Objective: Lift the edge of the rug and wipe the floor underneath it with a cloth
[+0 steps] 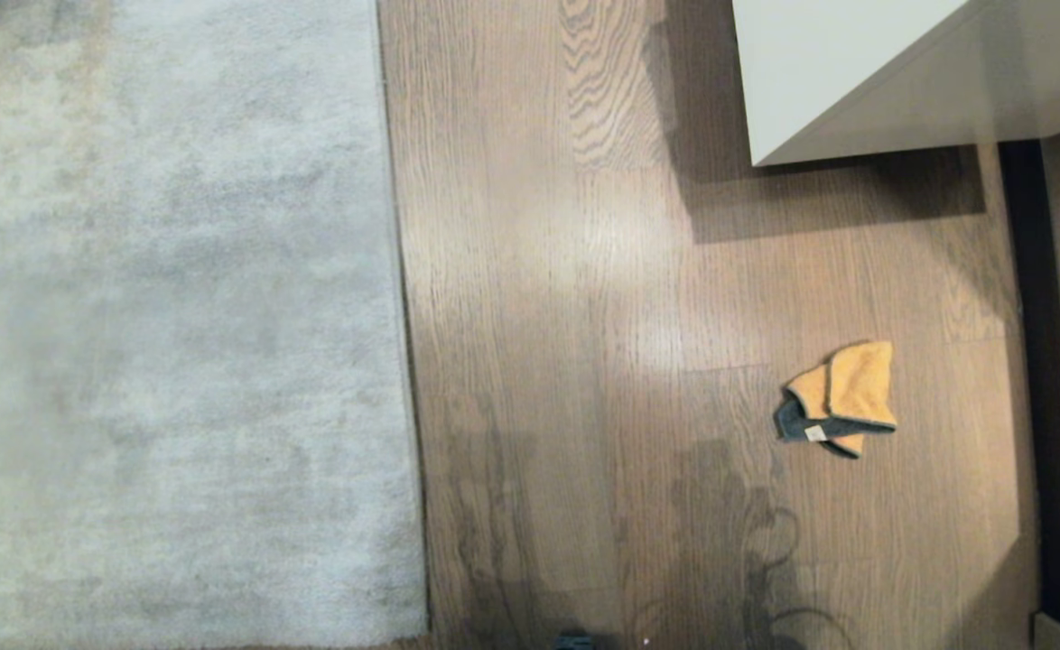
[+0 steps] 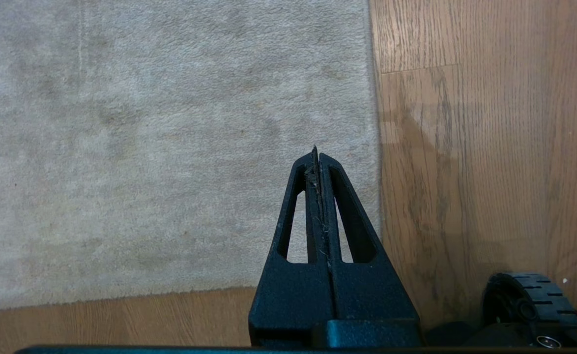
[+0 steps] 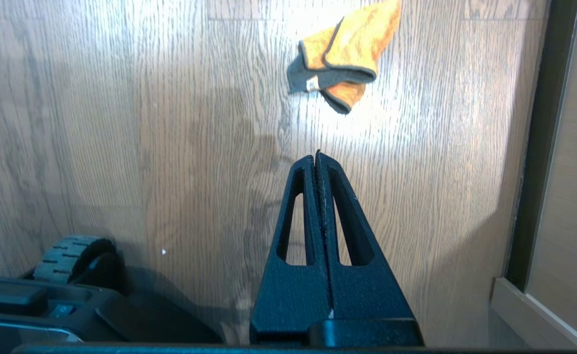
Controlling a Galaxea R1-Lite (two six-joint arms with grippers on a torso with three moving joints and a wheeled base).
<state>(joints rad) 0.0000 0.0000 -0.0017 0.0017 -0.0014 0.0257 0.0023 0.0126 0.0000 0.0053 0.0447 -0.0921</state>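
Nothing of the task looks begun. The left gripper [image 2: 319, 157], fingers pressed together and empty, hangs above the rug edge [image 2: 374, 147], which lies flat on the floor [image 2: 490, 147]. The right gripper [image 3: 316, 158], likewise closed and empty, hangs with the cloth [image 3: 343, 54] just ahead, apparently untouched. Lifting, grasping and wiping all remain.

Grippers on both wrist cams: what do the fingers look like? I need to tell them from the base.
Both match: left gripper and right gripper have matte black, textured fingers tapering to a point, each with a long slot cut through. Pale lint flecks the inner edges. No cables or markings show.
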